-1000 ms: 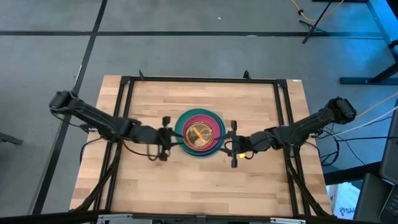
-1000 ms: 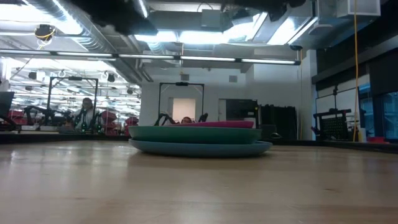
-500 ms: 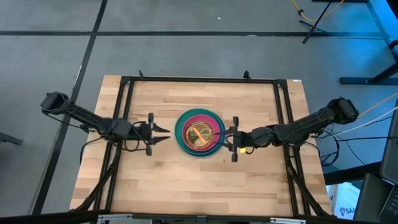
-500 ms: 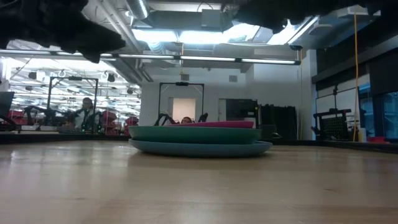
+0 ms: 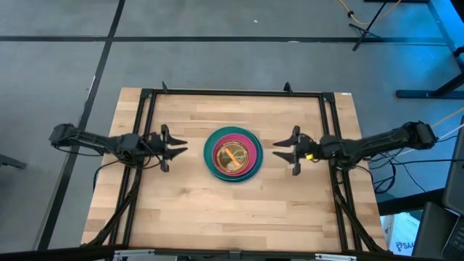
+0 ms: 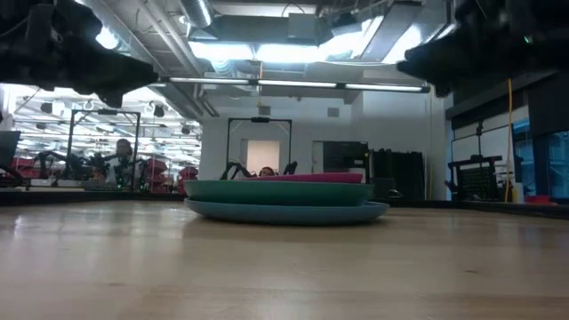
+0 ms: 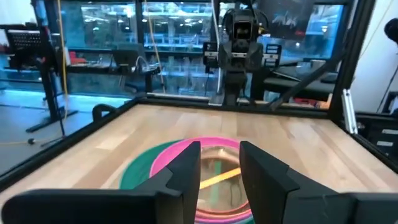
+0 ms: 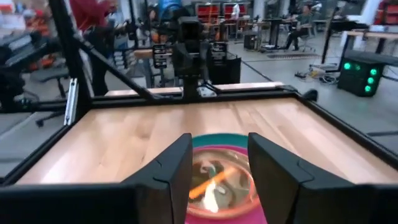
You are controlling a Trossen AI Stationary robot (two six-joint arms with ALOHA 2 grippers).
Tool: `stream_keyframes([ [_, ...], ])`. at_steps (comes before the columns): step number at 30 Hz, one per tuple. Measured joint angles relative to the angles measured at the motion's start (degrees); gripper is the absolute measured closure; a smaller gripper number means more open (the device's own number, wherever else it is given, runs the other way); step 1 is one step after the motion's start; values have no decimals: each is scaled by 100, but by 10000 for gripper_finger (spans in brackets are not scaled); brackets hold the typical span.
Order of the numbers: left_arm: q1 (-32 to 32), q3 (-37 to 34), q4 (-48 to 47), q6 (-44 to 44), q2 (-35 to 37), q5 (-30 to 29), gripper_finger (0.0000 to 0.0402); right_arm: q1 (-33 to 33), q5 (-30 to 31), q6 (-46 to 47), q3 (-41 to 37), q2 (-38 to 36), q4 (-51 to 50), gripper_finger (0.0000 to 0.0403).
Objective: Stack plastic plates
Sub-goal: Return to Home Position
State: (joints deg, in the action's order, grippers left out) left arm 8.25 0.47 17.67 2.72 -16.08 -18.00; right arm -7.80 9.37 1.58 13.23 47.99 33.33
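Both arms now sit farther out from the stack of plastic plates (image 5: 233,154), nested at desk (image 5: 217,210) centre. Spread and empty: left pincer (image 5: 178,147), right pincer (image 5: 280,149). Retreat should stay high, clear of rims.

One worktop (image 5: 181,210) carries one stack of plastic plates (image 5: 233,165) at mid-frame. In it I count one blue plate (image 5: 249,175), one teal plate (image 5: 209,154), one magenta plate (image 5: 243,135) and one orange plate (image 5: 231,155) on top; others I cannot separate. My left arm (image 5: 94,140) and right arm (image 5: 377,143) make two.
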Motion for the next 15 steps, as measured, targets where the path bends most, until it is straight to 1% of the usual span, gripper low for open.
stream_keyframes([
  [4,-111,0,-331,103,415,71,296,286,3,267,-583,-849,-70,261],
  [7,-122,2,-446,122,628,76,296,354,25,273,-876,-1645,-103,286],
  [12,-122,2,-710,116,904,123,296,333,157,313,-970,-2961,-1165,342],
  [15,-122,2,-793,103,1026,324,296,333,206,441,-968,-3669,-1937,373],
])
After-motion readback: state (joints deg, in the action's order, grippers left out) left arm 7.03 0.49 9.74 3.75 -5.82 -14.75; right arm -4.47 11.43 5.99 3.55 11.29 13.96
